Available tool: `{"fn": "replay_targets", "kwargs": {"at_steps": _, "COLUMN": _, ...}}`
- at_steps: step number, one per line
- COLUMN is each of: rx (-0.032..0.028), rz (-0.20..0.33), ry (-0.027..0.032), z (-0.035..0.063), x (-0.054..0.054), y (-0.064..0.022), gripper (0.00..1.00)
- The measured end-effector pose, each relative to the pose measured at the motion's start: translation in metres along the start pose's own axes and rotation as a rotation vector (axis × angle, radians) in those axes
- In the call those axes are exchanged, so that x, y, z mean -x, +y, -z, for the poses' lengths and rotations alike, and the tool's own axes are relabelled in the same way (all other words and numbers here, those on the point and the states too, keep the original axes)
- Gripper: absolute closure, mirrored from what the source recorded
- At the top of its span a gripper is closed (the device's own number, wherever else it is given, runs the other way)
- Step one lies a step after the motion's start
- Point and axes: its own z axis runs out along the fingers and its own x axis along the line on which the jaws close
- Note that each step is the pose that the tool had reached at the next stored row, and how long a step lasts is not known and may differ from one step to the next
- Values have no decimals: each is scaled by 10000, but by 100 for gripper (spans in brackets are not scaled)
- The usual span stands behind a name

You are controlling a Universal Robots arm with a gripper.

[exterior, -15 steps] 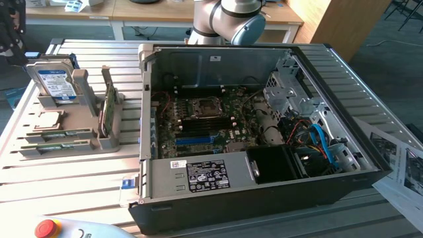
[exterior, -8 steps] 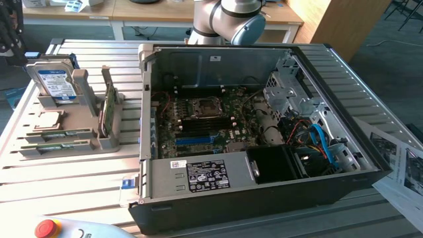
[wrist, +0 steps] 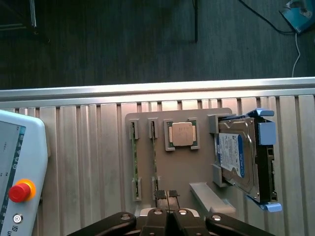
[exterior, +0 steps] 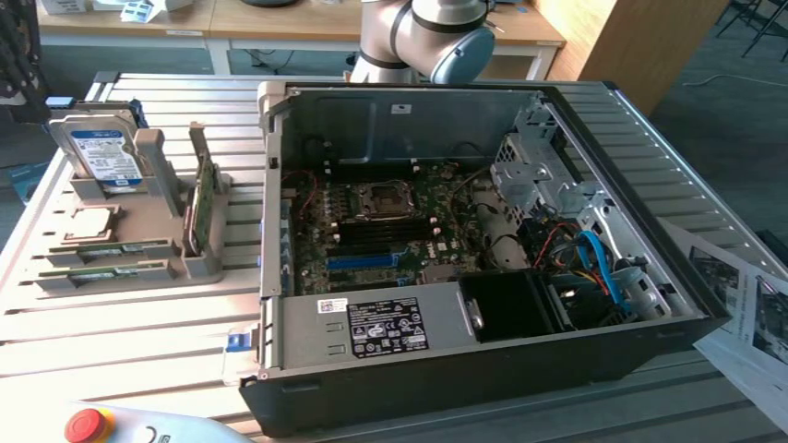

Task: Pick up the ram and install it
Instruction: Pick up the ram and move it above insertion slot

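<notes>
Ram stick (wrist: 154,147), a long thin green board, sits on edge in a grey slotted tray (wrist: 197,167).
Black pincer (wrist: 167,194) is closed and empty above the tray.

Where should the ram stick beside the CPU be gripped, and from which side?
Grip the ram at mid-length, pinching its two flat faces, coming from straight above. It stands on its long edge in the grey holder, whose clips cover both ends, leaving its upper edge free.
</notes>
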Motion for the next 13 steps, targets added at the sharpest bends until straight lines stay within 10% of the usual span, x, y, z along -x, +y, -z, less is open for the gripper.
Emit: {"fn": "replay_targets", "kwargs": {"at_steps": 13, "rx": 2, "rz": 105, "ry": 4, "z": 0, "x": 0, "y": 0, "gripper": 90}}
